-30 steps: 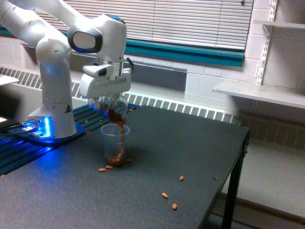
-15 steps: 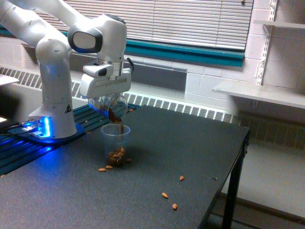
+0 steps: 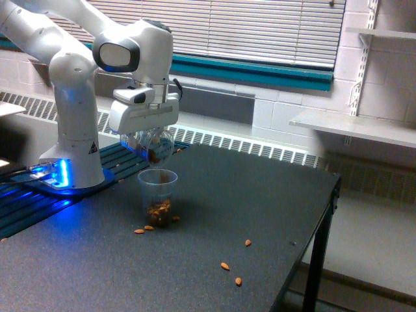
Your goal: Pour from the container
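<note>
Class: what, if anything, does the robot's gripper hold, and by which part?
The gripper holds the clear jar, tipped above the cup. It seems gripped near its base; the exact contact is hidden.

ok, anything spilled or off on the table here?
Yes: loose nuts lie on the table outside the plastic cup. Three sit at its base, three more lie farther toward the exterior view's right. The cup stands upright, nuts inside; the container is tilted above it in the gripper.

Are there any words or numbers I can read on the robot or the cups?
No words or numbers can be read anywhere.
Small dark triangle sign on the white robot arm's base: too small to read.
Clear ribbed plastic cup: no label visible.
Clear rounded jar of nuts in the claw: no label visible.
</note>
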Robot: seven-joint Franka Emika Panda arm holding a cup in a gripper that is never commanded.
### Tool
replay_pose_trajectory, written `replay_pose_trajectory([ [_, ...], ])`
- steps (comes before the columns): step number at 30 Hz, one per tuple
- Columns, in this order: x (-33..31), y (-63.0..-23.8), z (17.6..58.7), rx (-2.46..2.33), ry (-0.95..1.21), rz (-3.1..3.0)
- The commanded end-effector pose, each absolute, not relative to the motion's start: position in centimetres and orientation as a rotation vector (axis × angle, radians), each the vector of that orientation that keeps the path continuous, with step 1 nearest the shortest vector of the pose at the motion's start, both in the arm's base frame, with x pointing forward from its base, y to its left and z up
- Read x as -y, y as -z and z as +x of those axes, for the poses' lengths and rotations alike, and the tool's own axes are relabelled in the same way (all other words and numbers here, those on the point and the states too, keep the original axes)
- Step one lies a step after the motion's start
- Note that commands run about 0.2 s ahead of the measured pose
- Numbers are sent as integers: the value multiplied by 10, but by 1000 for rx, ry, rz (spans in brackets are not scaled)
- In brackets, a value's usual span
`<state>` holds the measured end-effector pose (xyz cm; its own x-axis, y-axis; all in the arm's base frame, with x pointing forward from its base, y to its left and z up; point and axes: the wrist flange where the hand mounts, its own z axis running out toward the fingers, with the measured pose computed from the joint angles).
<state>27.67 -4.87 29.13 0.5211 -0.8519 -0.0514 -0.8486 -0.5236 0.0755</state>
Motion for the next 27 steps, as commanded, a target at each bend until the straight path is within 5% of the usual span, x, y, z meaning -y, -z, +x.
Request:
replay_pose_trajectory([
  [1, 50, -280, 262, 1382, 167, 2713],
  [27, 68, -277, 256, 1402, 188, 2683],
])
